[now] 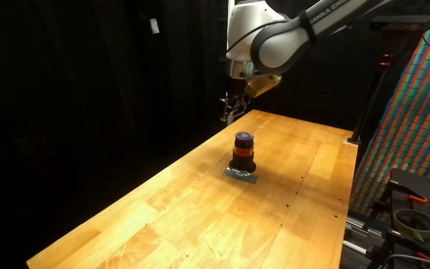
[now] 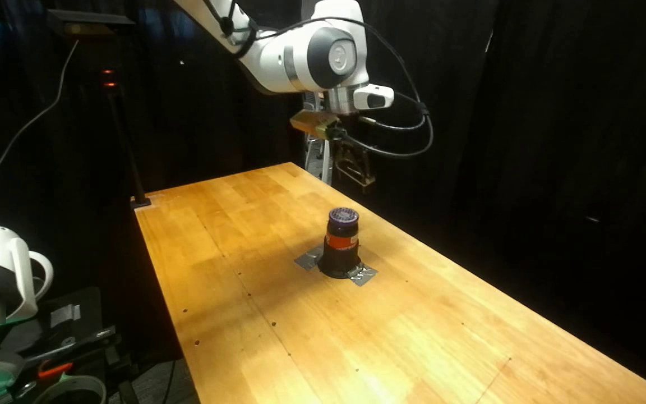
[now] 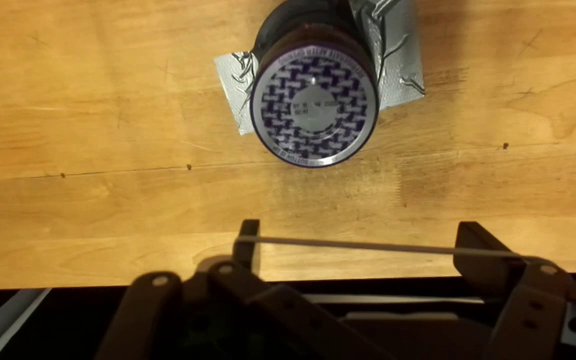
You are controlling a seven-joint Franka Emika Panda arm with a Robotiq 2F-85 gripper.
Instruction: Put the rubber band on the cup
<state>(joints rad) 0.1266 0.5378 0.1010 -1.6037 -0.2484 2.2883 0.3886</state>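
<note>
Wrist view: band [image 3: 313, 243] around gripper [image 3: 358, 247]

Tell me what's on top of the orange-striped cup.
A patterned lid tops the cup; whatever is inside is covered. The rubber band isn't there but stretched across the fingers.

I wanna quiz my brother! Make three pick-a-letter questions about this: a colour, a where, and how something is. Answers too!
1. What colour is the stripe on the cup? A) green B) orange-red C) blue
2. Where is the band? A) round the cup B) under it C) on the gripper
3. How is the gripper? A) open B) shut C) holding the cup

1 B: both exterior views show orange-red.
2 C: in the wrist view it spans the fingers.
3 A: those fingers stand well apart in the wrist view.
</note>
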